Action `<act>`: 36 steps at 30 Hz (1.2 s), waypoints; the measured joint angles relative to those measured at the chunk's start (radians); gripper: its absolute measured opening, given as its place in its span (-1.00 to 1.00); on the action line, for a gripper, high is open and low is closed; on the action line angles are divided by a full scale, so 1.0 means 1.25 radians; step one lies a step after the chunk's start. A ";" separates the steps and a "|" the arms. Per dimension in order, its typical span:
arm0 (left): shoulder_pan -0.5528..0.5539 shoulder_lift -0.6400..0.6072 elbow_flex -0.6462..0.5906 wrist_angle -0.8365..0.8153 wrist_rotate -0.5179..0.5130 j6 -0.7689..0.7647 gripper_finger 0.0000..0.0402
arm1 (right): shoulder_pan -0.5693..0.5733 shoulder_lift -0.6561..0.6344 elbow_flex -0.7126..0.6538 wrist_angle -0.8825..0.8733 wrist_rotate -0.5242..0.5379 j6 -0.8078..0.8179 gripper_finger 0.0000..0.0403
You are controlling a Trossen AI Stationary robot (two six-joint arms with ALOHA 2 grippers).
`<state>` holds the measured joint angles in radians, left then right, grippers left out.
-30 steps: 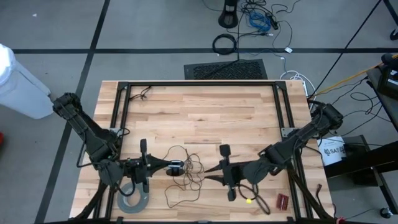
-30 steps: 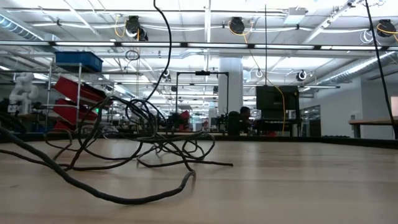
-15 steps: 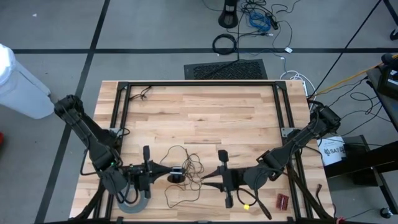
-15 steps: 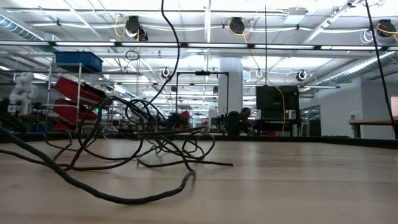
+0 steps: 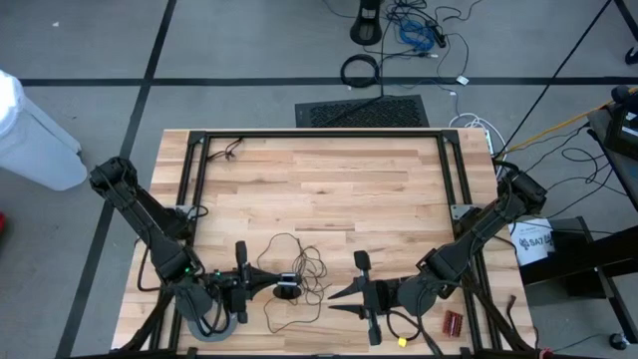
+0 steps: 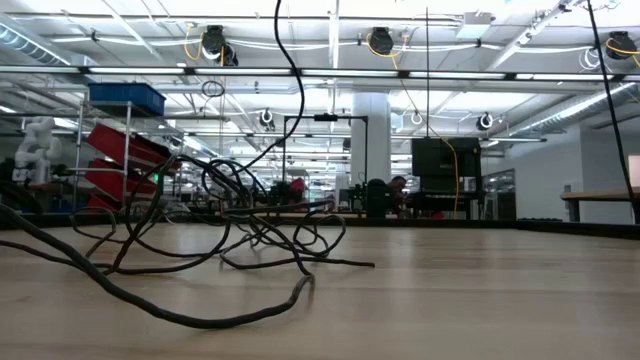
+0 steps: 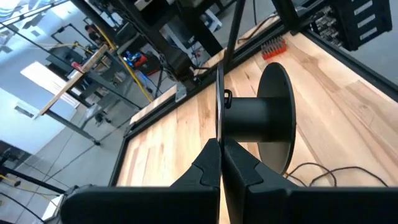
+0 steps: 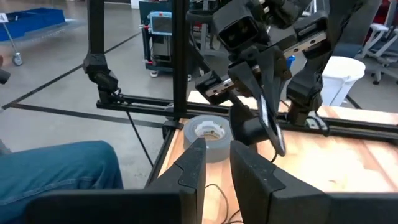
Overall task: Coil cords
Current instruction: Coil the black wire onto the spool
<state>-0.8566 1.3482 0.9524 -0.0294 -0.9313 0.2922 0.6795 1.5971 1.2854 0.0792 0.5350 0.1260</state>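
Left end effector [image 5: 261,282] pressed together, pinching the rim of the small black disc [image 5: 287,289], held well above the counter [image 5: 329,189] near its front edge, close beside the grey tape roll [image 5: 211,324]. Disc axis runs across the line to the right end effector [image 5: 334,297], whose fingers sit slightly apart, holding nothing visible, on the disc's other side. Thin wire [image 5: 299,261] loops loosely from the disc toward counter centre, no clear long axis.
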 joint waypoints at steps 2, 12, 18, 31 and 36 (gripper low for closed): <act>-0.002 0.007 0.000 0.000 0.000 0.000 -1.00 | 0.003 0.010 0.000 -0.003 0.010 0.003 -0.70; -0.010 0.011 0.000 0.018 0.000 -0.007 -1.00 | 0.002 0.026 0.000 -0.005 0.038 0.004 -0.70; -0.010 0.011 0.000 0.018 -0.003 0.001 -1.00 | 0.001 0.026 0.000 -0.005 0.071 -0.043 -0.70; -0.011 0.011 0.000 0.017 -0.032 0.020 -1.00 | -0.001 0.039 0.000 0.005 0.074 -0.088 -0.70; -0.012 0.011 0.000 0.018 -0.032 0.030 -1.00 | -0.008 0.046 0.000 0.007 0.074 -0.103 -0.70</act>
<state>-0.8711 1.3613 0.9524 -0.0074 -0.9710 0.3293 0.6701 1.6543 1.2854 0.0885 0.6277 -0.0030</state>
